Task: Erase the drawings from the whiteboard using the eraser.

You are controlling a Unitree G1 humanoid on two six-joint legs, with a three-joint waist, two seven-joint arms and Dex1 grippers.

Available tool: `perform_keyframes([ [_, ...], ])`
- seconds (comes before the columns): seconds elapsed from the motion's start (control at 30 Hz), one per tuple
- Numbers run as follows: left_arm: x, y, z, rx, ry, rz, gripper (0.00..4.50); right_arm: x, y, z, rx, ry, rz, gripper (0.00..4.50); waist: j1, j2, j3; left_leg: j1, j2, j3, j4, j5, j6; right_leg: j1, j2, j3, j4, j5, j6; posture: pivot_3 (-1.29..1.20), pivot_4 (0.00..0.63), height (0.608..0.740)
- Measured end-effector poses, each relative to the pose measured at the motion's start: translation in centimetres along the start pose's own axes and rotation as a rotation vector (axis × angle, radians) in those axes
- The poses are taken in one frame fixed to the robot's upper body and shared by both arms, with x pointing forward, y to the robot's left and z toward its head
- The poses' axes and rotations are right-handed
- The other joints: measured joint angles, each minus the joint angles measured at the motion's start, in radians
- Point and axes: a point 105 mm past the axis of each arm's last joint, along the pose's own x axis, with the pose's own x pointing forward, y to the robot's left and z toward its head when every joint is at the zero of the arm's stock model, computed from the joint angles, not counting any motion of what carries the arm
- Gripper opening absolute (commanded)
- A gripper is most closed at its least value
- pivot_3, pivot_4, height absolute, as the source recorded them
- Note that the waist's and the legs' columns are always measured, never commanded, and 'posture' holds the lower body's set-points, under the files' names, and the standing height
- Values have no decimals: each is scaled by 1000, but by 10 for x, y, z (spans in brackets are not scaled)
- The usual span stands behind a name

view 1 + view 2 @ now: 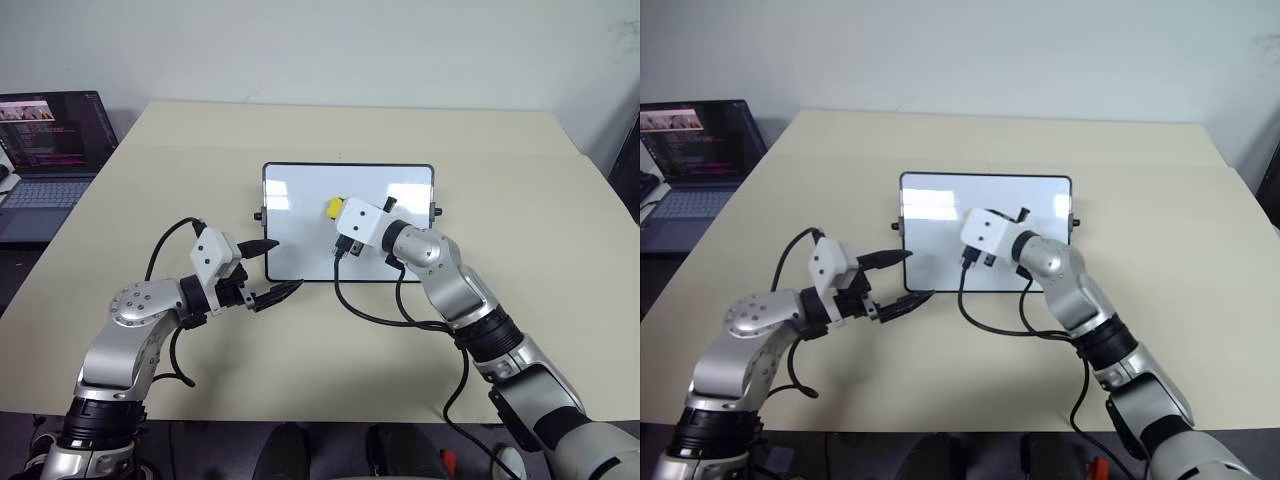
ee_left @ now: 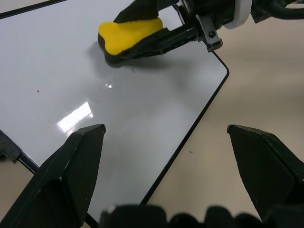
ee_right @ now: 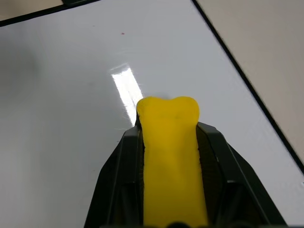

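Yellow foam is pinched between the two black fingers of the right claw [image 3: 168, 156]: this is the eraser [image 3: 170, 142], clamped tight along its length with its rounded tip poking out ahead of the fingers. Seen past the other arm, that tip lies low over the glossy whiteboard [image 1: 300, 215], at or just off its surface, near the middle of the board and a little toward its far edge. The left claw [image 1: 268, 270] stands with its fingers spread wide and nothing between them, straddling the board's near corner on the robot's left.

The board looks nearly clean. Of the drawings, only a tiny red fleck [image 3: 123, 33] shows, a little way ahead of the eraser tip.

To do this pass well, I would keep the eraser's flat face pressed evenly against the board and sweep it over the remaining fleck in one slow stroke, not dabbing. The board lies loose on the pale worktop [image 1: 330, 340], so a hard push could slide it; the left claw sits well placed to steady the frame at that corner. A dark laptop [image 1: 50, 150] stands well off to the board's left.
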Motion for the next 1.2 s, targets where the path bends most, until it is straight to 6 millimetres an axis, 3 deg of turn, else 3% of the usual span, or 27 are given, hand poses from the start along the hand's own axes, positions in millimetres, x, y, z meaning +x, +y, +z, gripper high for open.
perform_keyframes([
  [0.2,0,0,-1,-7,4,0,4500,1,-2,0,18,-5,-31,1174,0,0,0,0,0,0,0,0,0,0,0,0,0,0,0,0,150,740],
  [0.3,1,-1,-1,-11,1,-2,4500,-6,-5,3,117,-34,-43,1174,0,0,0,0,0,0,0,0,0,0,0,0,0,0,0,0,150,740],
  [0.53,6,-3,3,-5,-9,-21,4500,-65,-15,10,398,-117,-75,1174,7,0,0,-2,0,-1,0,0,0,0,0,-1,-1,0,0,0,150,740],
  [0.63,10,-4,8,10,-21,-48,4500,-92,-1,-5,423,-51,-25,1174,8,0,0,-1,-1,-1,0,0,0,0,0,-1,-2,0,0,0,150,740],
  [0.73,15,-6,10,20,-29,-75,4500,-103,7,-25,431,39,-16,1174,1,0,0,0,-1,0,0,0,0,0,0,0,0,0,0,0,150,740],
  [0.83,20,-10,14,38,-39,-109,4500,-108,2,-35,339,101,-45,1174,-4,0,0,2,0,1,0,0,0,0,1,1,1,0,0,0,150,740],
  [1.0,20,-8,9,40,-26,-118,4500,-97,6,-31,298,86,-49,1174,-3,0,0,2,1,0,0,0,0,0,4,1,1,0,0,0,150,740],
  [1.2,19,-7,10,54,-23,-117,4500,-91,-4,-30,264,73,-96,1174,2,0,0,0,-1,0,0,0,0,0,1,1,-1,0,0,0,150,740],
])
